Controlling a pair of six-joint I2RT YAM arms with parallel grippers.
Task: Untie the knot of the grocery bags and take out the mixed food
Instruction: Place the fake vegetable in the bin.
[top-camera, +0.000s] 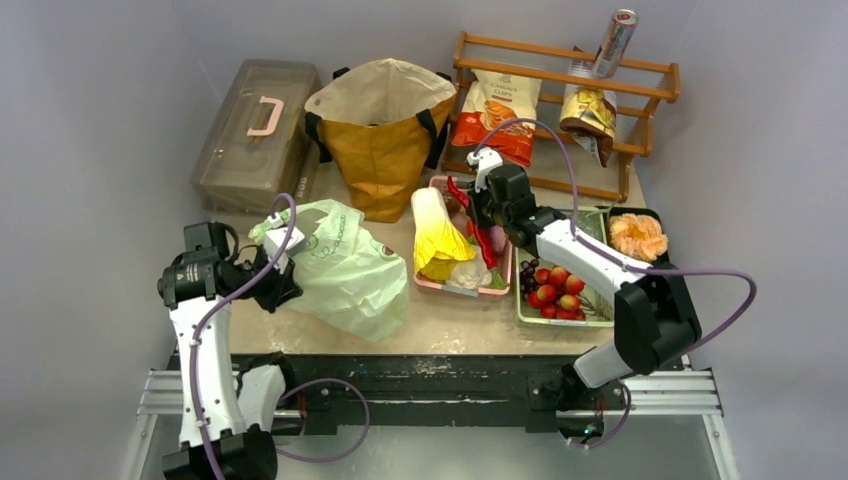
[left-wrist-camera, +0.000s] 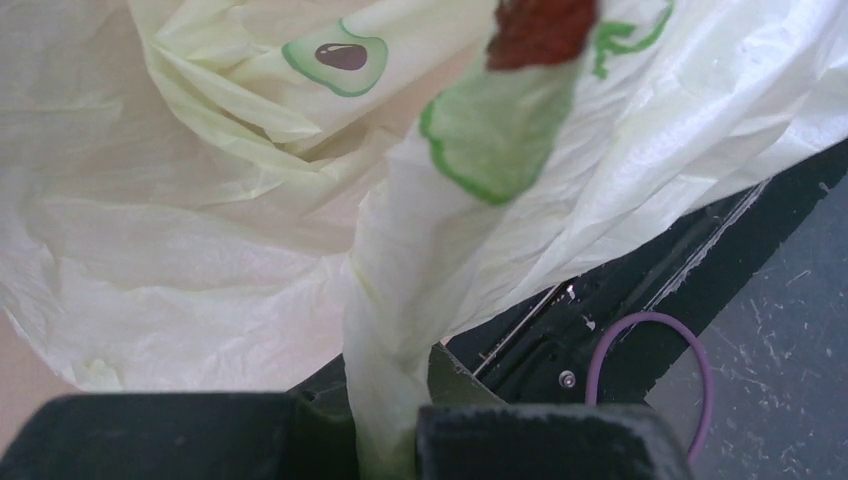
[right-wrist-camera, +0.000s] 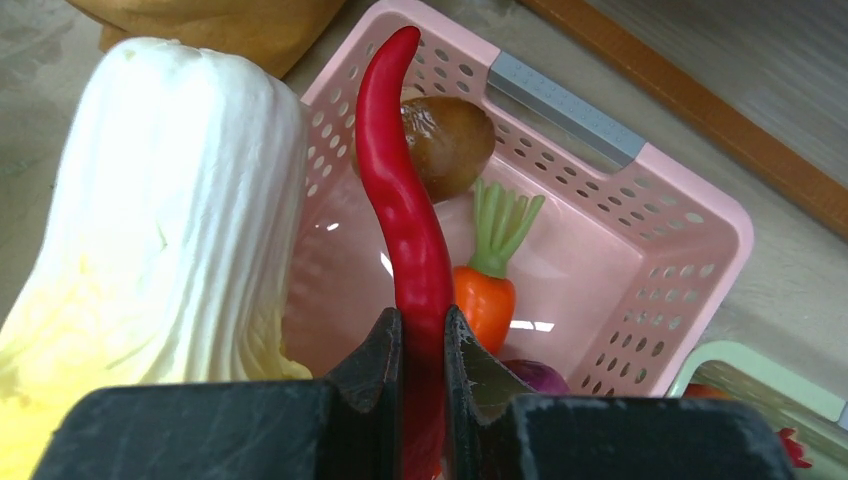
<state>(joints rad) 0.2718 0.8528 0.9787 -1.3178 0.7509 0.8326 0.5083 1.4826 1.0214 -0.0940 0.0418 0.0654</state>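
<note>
1. Left hand (left-wrist-camera: 390, 430) grips the pale-green bag's (top-camera: 345, 270) twisted neck (left-wrist-camera: 400, 300); the bag slumps on the surface (top-camera: 300, 340)
2. Right hand (right-wrist-camera: 422, 350) pinches the red chilli (right-wrist-camera: 405, 200) over the pink basket (right-wrist-camera: 700, 215), beside the cabbage (right-wrist-camera: 170, 200)
3. The tote (top-camera: 385, 150) stands upright behind, probably yet to empty

pale-green plastic bag (top-camera: 345, 265): green print, lower left of top view, was too small to read
avocado drawing (left-wrist-camera: 338, 55): bag print, upper left, left wrist view; nearby green letters were cut off
chip bags (top-camera: 497, 115): lettering was blurred
can (top-camera: 614, 40): unreadable
</note>
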